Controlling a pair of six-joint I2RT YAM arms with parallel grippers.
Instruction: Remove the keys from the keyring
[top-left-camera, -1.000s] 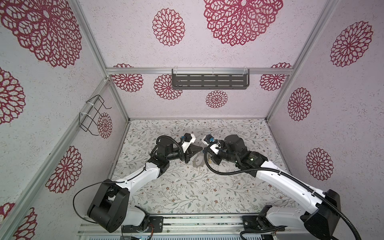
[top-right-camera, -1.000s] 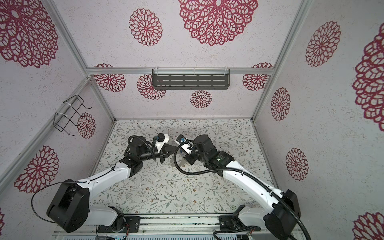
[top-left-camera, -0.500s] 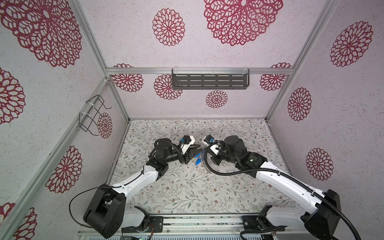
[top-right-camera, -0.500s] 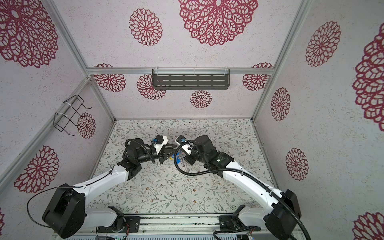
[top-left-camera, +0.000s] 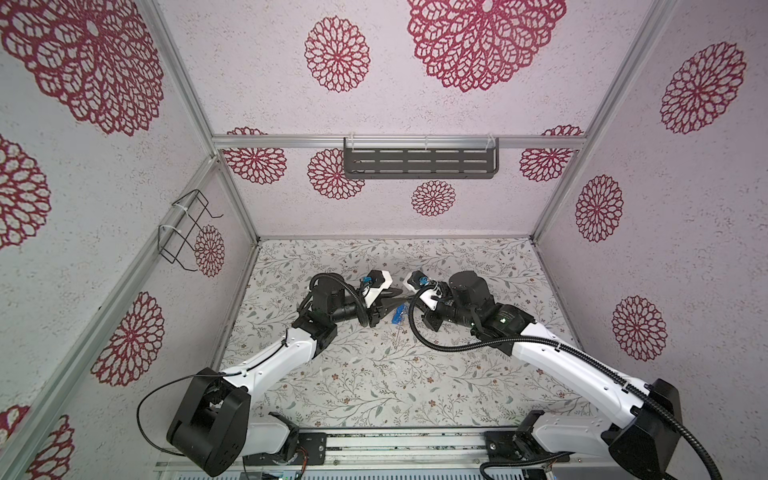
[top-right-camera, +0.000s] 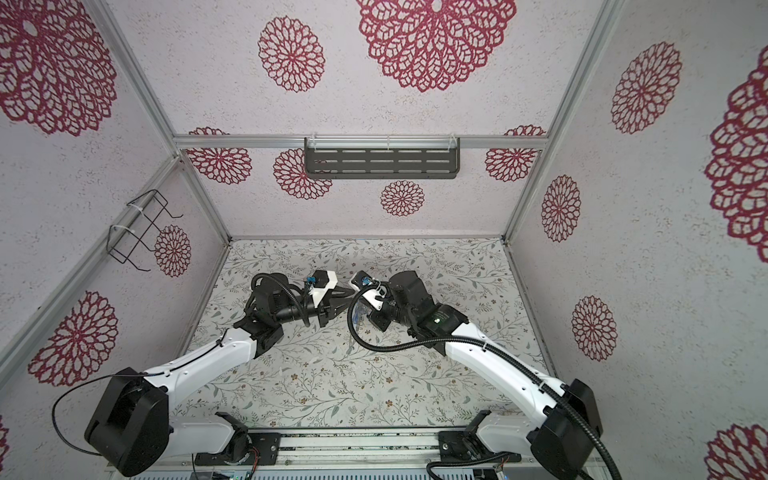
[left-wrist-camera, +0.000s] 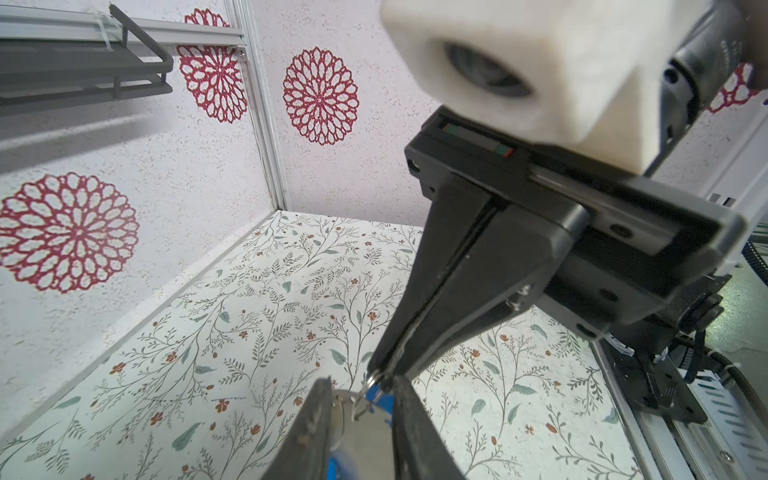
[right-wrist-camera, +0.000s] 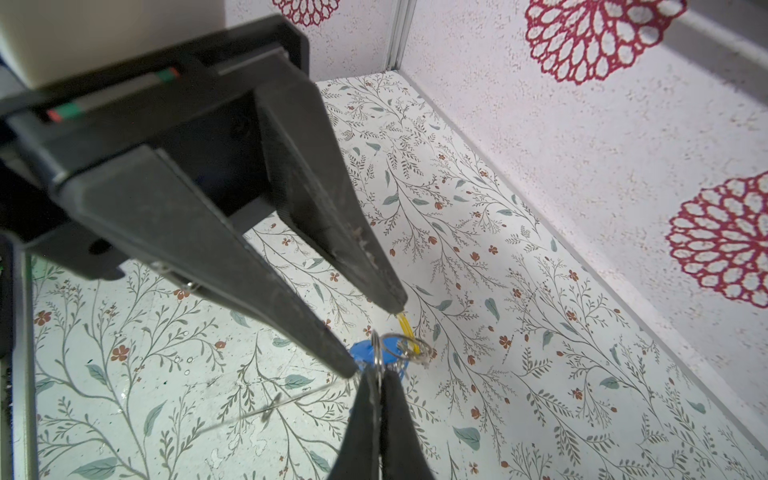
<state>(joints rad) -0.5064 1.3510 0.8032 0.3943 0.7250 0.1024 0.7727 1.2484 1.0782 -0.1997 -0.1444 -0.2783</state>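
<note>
A lab robot cell: aluminium frame, patterned wall panels.

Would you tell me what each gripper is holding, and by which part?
Right gripper pinches a small metal loop on the blue and yellow plastic key tags; left gripper holds nothing.

The tabletop is flat and covered with a white sheet printed with green leafy sprigs and small red flowers. Walls enclose three sides, and an aluminium rail borders the near edge.

One left arm, one right arm; one left gripper, one right gripper — two of each. One keyring. Two keys discernible — one blue key, one yellow key. One wall shelf, one wire rack.
</note>
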